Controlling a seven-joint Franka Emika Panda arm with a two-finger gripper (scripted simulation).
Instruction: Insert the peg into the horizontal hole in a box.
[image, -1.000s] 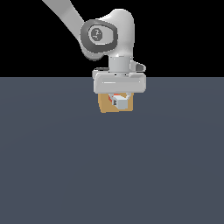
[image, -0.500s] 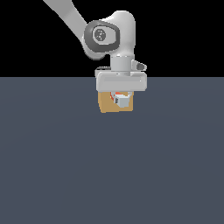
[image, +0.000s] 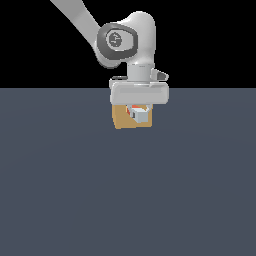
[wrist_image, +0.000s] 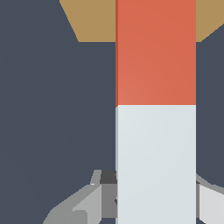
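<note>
The peg (wrist_image: 155, 109) is clamped at its grey end by the claw (image: 139, 111), and it's been nudged closer, orange end lined up toward the box (image: 122, 119), so insertion looks near.

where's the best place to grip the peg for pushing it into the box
Grip the peg on its pale grey-white half, jaws closing across its two flat opposite sides from above. The gripper appears to hold it there now. That leaves the orange-red half free and leading toward the box, so likely nothing on the hand meets the box face before the peg does. The hole is not visible here.
</note>
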